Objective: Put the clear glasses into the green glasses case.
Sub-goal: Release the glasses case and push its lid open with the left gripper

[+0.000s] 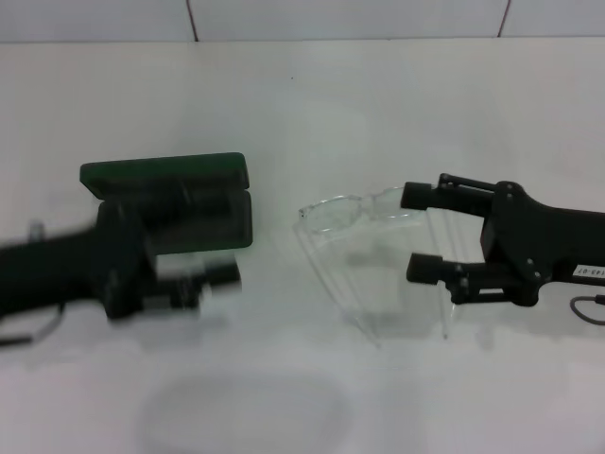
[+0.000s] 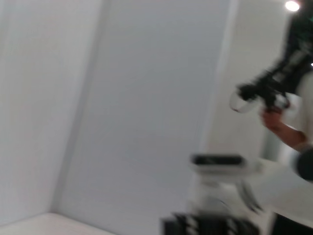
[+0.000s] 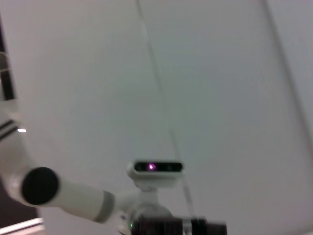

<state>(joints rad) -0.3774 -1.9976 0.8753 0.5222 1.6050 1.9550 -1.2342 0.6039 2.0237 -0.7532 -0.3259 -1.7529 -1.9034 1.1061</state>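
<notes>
The right gripper (image 1: 421,232), fingers spread wide, is held well above the transparent plastic clear glasses (image 1: 359,213) mid-bench, while the left gripper (image 1: 213,284), fingers' state unclear, overlaps the open dark green glasses case (image 1: 165,172).

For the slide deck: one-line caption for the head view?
Right gripper, fingers open, well above the clear glasses; left gripper by the open green glasses case.
</notes>
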